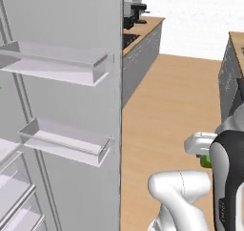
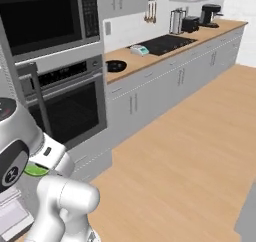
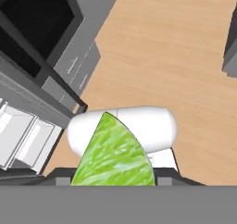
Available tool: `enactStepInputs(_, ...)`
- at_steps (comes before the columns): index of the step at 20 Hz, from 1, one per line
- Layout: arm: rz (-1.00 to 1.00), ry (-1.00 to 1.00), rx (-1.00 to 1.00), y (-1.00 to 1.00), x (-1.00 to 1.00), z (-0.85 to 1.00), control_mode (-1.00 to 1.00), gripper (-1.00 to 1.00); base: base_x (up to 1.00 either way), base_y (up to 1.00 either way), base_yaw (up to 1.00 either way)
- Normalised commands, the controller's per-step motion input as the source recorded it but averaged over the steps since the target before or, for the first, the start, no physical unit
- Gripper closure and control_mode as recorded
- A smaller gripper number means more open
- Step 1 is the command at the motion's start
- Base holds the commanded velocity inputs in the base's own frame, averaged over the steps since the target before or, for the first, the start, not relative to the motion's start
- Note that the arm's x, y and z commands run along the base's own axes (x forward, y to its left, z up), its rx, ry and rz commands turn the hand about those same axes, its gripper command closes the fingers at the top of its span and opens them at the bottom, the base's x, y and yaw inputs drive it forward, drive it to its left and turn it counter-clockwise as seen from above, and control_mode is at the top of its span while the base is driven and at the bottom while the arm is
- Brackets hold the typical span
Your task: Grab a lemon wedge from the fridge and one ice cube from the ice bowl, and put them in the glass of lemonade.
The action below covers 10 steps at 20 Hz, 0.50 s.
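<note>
Lemon wedge (image 3: 113, 153) clamped in pincer (image 3: 113, 180), fridge (image 1: 62, 106) door open, wooden floor (image 2: 190, 156) below

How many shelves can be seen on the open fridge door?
2: an upper shelf and a lower shelf, both on the fridge door. Others may be hidden.

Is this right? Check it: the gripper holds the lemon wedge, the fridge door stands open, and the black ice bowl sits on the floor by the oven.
One detail is wrong. The ice bowl sits on the wooden counter beside the oven, not on the floor, as the right base view shows. The rest holds: the gripper holds the lemon wedge, and the fridge door stands open.
</note>
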Motion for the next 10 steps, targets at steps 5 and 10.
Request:
enactStepInputs(5,0.0,0.0,0.0,0.0,0.0,0.0,1.0,1.0,-0.25,-1.0,0.38)
enactStepInputs(10,0.0,0.0,0.0,0.0,0.0,0.0,1.0,1.0,-0.28,-1.0,0.34)
